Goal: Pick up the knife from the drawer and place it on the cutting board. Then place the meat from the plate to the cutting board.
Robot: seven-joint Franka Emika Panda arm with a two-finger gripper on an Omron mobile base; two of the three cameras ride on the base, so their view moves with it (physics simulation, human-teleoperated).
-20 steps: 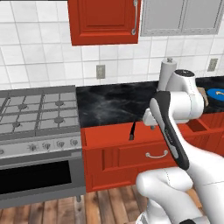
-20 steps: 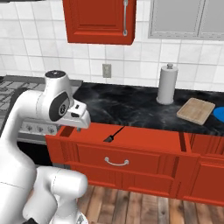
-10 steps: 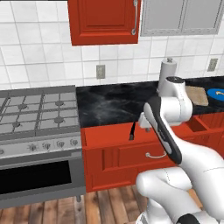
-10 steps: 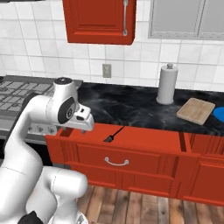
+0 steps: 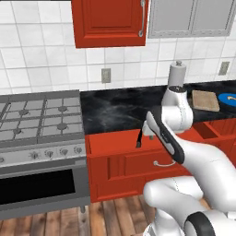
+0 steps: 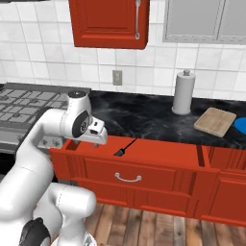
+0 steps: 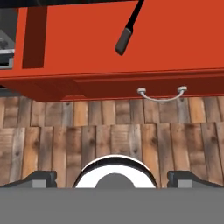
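Note:
The red drawer (image 6: 144, 166) stands pulled out below the black counter. A slender dark knife (image 6: 124, 147) lies inside it, left of centre, and appears as the knife (image 5: 138, 138) in the left base view too. My gripper (image 6: 94, 141) hangs over the drawer's left end, a short way left of the knife, pointing down. In the hand view my gripper (image 7: 116, 179) is open with nothing between its tips, and the knife (image 7: 128, 28) lies ahead above the silver handle (image 7: 162, 94). The cutting board (image 6: 216, 121) and blue plate (image 6: 241, 124) sit on the counter at right. The meat is too small to make out.
A paper-towel roll (image 6: 183, 92) stands on the counter behind the board. The stove (image 5: 39, 120) with its oven is left of the drawer. Red wall cabinets (image 6: 108, 21) hang overhead. Wooden floor (image 7: 109, 140) lies below the drawer front.
My arm has swung lower and closer to the knife, bringing the hand over the drawer's left end. The jaws stayed open. The knife, board and plate have not moved.

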